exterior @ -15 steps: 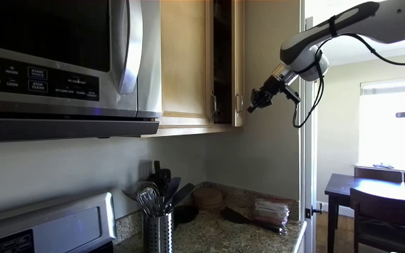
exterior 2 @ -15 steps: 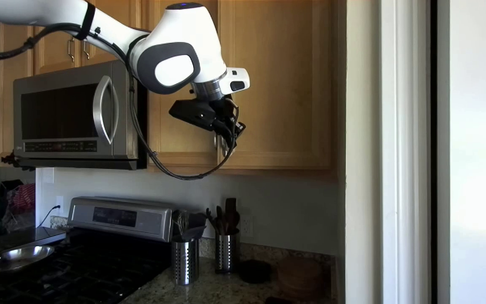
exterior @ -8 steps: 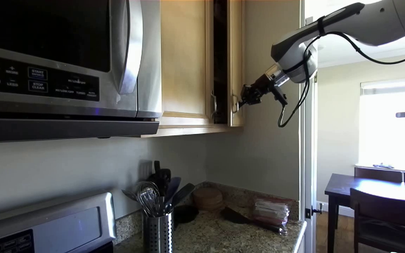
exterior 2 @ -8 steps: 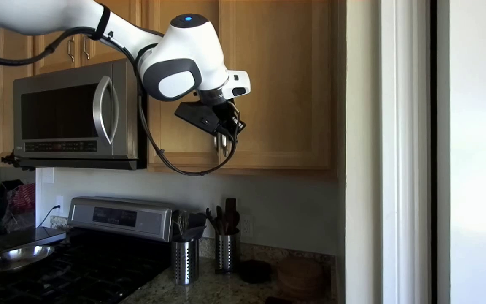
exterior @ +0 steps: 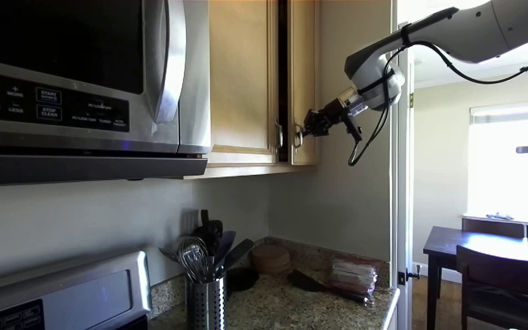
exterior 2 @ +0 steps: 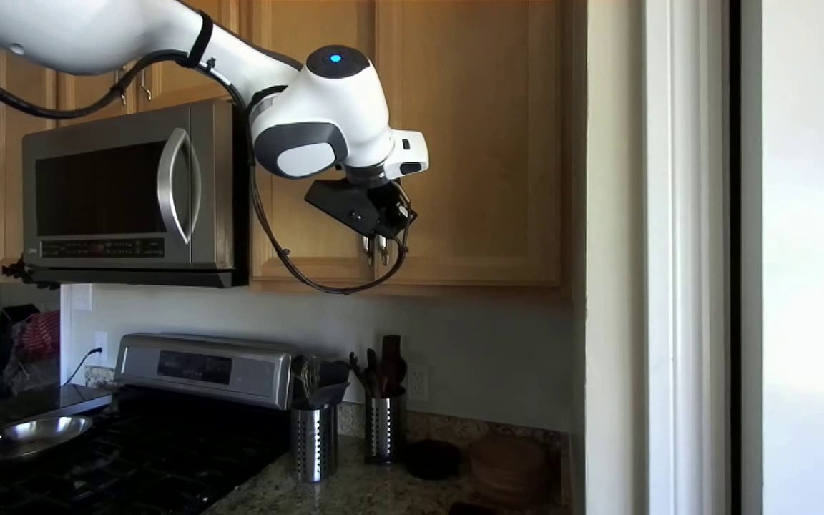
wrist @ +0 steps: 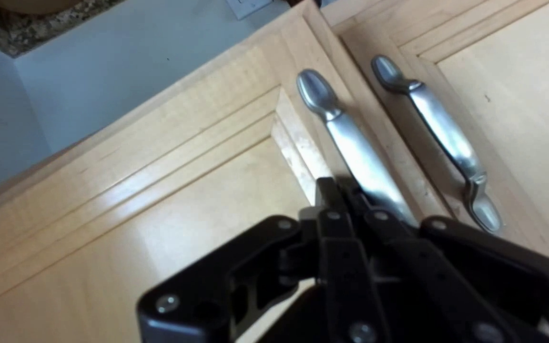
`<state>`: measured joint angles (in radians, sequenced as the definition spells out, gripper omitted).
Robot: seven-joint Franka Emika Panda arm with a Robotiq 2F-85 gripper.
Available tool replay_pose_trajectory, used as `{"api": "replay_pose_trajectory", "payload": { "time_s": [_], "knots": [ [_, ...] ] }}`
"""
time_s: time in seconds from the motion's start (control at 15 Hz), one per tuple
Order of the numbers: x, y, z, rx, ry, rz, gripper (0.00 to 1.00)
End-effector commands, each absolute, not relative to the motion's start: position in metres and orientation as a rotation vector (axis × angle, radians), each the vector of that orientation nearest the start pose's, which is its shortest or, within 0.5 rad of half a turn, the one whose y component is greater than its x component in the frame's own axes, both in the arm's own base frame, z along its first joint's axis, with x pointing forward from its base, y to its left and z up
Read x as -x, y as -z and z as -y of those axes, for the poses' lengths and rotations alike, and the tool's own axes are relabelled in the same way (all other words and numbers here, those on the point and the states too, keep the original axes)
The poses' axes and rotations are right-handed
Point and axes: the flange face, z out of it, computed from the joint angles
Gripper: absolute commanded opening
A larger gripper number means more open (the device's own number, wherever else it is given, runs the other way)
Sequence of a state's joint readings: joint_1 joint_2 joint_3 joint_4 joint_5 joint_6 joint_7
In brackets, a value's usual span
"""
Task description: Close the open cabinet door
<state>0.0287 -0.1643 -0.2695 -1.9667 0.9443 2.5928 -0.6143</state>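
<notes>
The cabinet door (exterior: pixel 309 68) is the tan upper door beside the corner wall. It stands slightly open, with a narrow dark gap between it and the neighbouring door in that exterior view. It also shows in an exterior view (exterior 2: pixel 483 143) and fills much of the wrist view (wrist: pixel 198 209). Its silver handle (wrist: pixel 360 152) is near the lower edge. My gripper (exterior: pixel 305 133) is at the handle. In the wrist view the gripper's fingertips (wrist: pixel 339 188) are together with nothing between them, close against the door's frame beside the handle. The fingertips are hidden in an exterior view where the gripper body (exterior 2: pixel 387 211) shows.
The neighbouring tan door (exterior: pixel 241 78) is shut, with its own handle (wrist: pixel 446 133) close by. A stainless microwave (exterior 2: pixel 126 193) hangs beside the cabinets. Below are a counter (exterior: pixel 268 307), a utensil holder (exterior: pixel 206 305) and a stove (exterior 2: pixel 133 443). A wall (exterior: pixel 355 197) borders the door.
My gripper has moved forward from free space to the door's handle. The door has swung inward, and the dark gap has narrowed.
</notes>
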Motion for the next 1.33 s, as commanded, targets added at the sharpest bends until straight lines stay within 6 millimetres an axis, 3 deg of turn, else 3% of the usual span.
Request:
{"api": "replay_pose_trajectory", "payload": {
  "time_s": [0.0, 0.33, 0.6, 0.67, 0.87, 1.27],
  "knots": [
    [-0.557, -0.626, 0.147, 2.325, 1.329, -0.291, 0.06],
    [-0.579, -0.619, 0.136, 2.328, 1.353, -0.27, 0.06],
    [-0.582, -0.613, 0.141, 2.383, 1.341, -0.282, 0.07],
    [-0.579, -0.612, 0.145, 2.413, 1.334, -0.284, 0.32],
    [-0.556, -0.607, 0.161, 2.554, 1.259, -0.272, 0.38],
    [-0.508, -0.581, 0.2, 2.949, 0.924, -0.323, 0.77]
  ]
}}
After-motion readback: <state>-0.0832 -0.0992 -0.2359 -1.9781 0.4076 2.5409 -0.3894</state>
